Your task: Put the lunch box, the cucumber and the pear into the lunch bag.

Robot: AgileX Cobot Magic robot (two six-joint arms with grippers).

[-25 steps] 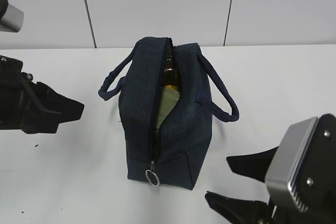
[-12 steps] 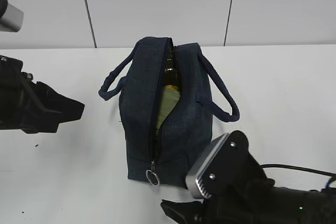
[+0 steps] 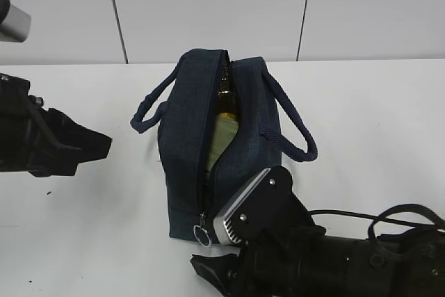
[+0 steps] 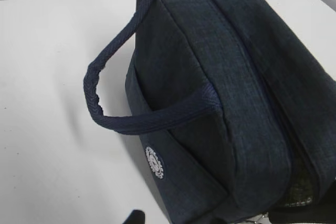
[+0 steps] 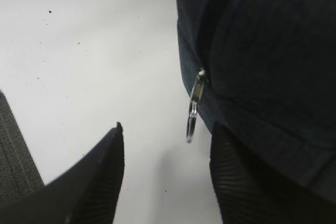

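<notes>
Right gripper (image 5: 167, 179) hangs low with jaws apart, empty; the ring pull (image 5: 193, 113) dangles just ahead between its fingertips. The lunch bag (image 3: 208, 137) is soft and floppy, so that ring looks the best hold. Left gripper (image 3: 83, 145) sits part-open beside the bag, holding nothing.

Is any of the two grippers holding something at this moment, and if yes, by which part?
Nothing is held. The right gripper stands open just below the lunch bag's ring pull, not touching it. The left gripper is beside the lunch bag, apart.
</notes>
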